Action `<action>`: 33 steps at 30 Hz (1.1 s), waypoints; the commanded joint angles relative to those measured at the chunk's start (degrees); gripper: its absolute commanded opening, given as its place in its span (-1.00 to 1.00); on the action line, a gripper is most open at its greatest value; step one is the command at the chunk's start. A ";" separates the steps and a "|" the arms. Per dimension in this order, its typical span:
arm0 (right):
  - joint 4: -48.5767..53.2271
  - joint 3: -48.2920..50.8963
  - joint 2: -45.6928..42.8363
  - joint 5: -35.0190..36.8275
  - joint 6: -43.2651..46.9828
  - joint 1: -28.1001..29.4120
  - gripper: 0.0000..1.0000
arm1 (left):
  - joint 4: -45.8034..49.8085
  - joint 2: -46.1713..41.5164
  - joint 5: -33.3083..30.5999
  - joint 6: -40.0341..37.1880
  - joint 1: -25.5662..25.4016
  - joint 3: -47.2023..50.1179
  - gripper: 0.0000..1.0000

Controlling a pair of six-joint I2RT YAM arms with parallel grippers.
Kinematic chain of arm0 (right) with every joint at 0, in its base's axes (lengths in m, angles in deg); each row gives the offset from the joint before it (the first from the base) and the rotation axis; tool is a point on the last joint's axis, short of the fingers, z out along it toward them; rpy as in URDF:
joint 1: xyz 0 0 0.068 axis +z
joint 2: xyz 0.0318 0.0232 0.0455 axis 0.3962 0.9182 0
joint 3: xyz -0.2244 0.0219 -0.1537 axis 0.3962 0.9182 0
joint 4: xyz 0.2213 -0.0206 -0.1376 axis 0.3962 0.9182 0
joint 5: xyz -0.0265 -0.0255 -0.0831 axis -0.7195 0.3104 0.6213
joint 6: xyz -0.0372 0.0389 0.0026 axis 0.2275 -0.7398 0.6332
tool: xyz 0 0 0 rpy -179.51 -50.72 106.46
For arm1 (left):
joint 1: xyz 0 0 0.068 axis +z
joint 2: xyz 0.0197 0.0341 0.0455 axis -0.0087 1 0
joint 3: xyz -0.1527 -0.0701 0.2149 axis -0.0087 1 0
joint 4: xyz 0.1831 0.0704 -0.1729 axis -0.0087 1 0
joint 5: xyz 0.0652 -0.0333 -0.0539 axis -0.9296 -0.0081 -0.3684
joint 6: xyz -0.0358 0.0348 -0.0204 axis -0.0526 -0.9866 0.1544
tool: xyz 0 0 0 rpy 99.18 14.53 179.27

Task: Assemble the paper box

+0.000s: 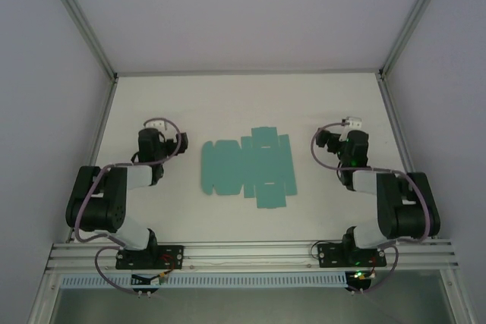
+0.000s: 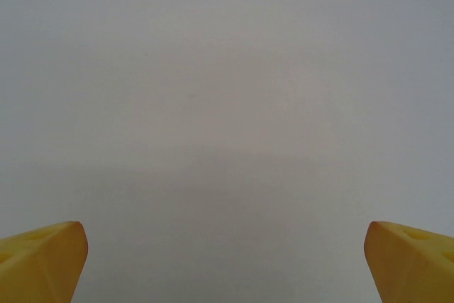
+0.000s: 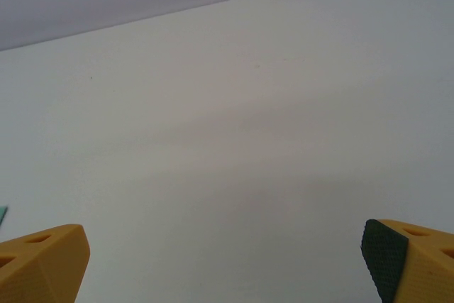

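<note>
The box (image 1: 247,170) is not yet a box. It lies as a flat die-cut sheet in the middle of the table (image 1: 167,96), flaps spread and none folded up, so I judge that assembly has not begun. Lying open between the two arms, it is within reach of either one. The left gripper (image 1: 157,124) and right gripper (image 1: 351,121) sit on either side of the sheet, well apart from it, on arms folded back toward their bases. This looks like a rest pose that keeps the card uncovered. Both wrist views show yellow fingers spread wide over bare table with nothing between them, ready to take an edge. A teal sliver at the left border of the right wrist view is probably a corner of the sheet, though too little shows to be sure.
</note>
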 commanded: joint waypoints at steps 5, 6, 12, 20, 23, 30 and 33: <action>33.95 -13.82 -9.20 -0.19 -11.43 2.88 1.00 | 21.53 -9.90 -0.64 14.77 -1.63 -8.55 1.00; 36.71 -14.74 -9.45 -1.33 -12.13 4.01 1.00 | 23.16 -10.88 -0.55 17.38 -2.35 -8.44 1.00; 55.95 -21.90 -5.13 -11.09 -21.55 12.87 0.68 | 35.57 -16.35 3.38 24.40 -10.19 -7.47 1.00; 55.36 -24.25 4.96 -18.37 -25.83 22.82 0.04 | 37.72 -18.86 11.13 29.42 -13.42 -2.19 1.00; 54.34 -24.60 8.69 -17.68 -26.38 22.80 -0.13 | 35.03 -16.03 13.47 30.12 -13.60 -0.93 1.00; 56.43 -24.88 15.88 -11.58 -26.77 22.85 -0.28 | 28.18 -6.99 20.51 30.36 -14.43 -1.21 0.94; 55.14 -23.63 17.94 -12.54 -26.98 22.78 -0.31 | 24.42 -3.51 25.63 30.29 -14.78 -1.34 0.85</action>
